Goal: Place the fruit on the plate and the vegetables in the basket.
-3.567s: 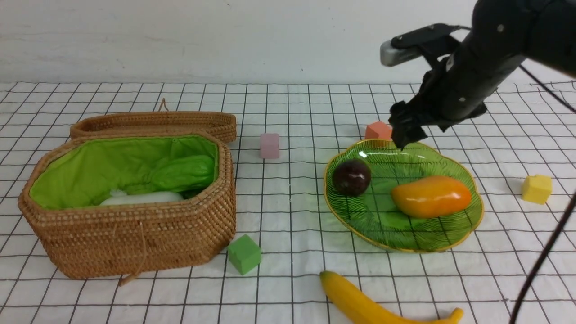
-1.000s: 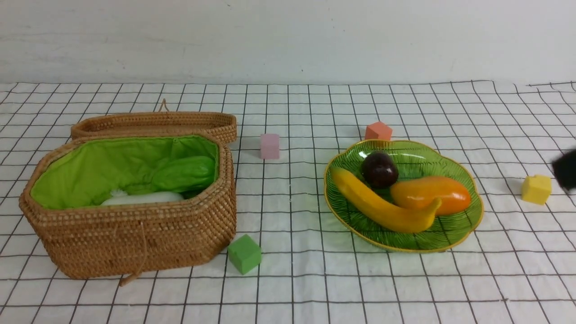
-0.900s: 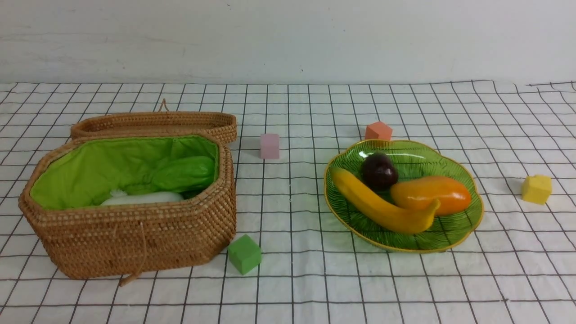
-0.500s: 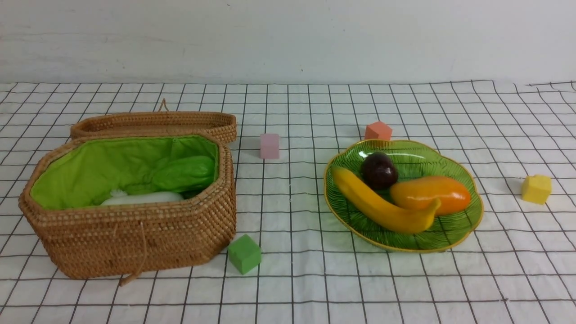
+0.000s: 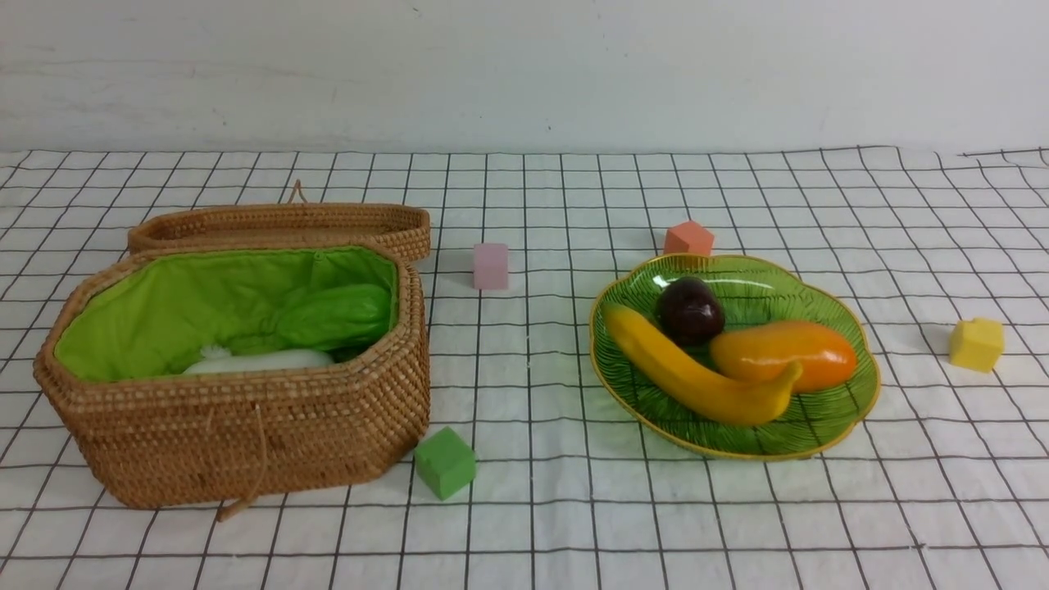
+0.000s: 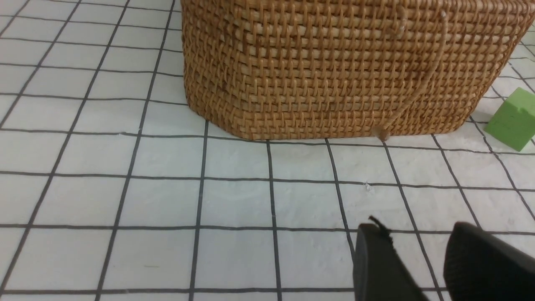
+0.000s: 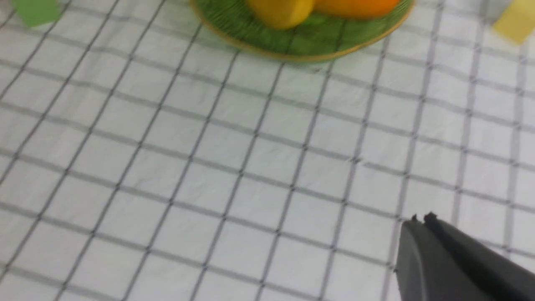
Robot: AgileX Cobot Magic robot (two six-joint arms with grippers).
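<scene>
The green glass plate [image 5: 762, 287] at the right holds all of the fruit: a yellow banana [image 5: 697, 377], an orange mango [image 5: 783, 354] and a dark maroon ball [image 5: 691, 310]. The open wicker basket [image 5: 246, 442] at the left holds the vegetables that show, a white oblong [image 5: 258, 360] and a light-green gourd [image 5: 336, 315]. Neither arm appears in the front view. My left gripper [image 6: 413, 228] hangs open and empty over the cloth in front of the basket [image 6: 342, 67]. My right gripper [image 7: 421, 219] is shut on nothing, on the near side of the plate [image 7: 309, 56].
The basket's lid [image 5: 279, 225] lies behind it. Small cubes are scattered on the checked cloth: green [image 5: 444, 462] by the basket's front corner, pink [image 5: 490, 265] in the middle, orange [image 5: 688, 238] behind the plate, yellow [image 5: 977, 344] at the right.
The banana has gone from the front of the cloth onto the plate, and the maroon fruit has shifted right. My right arm has drawn out of the front view and its gripper has shut.
</scene>
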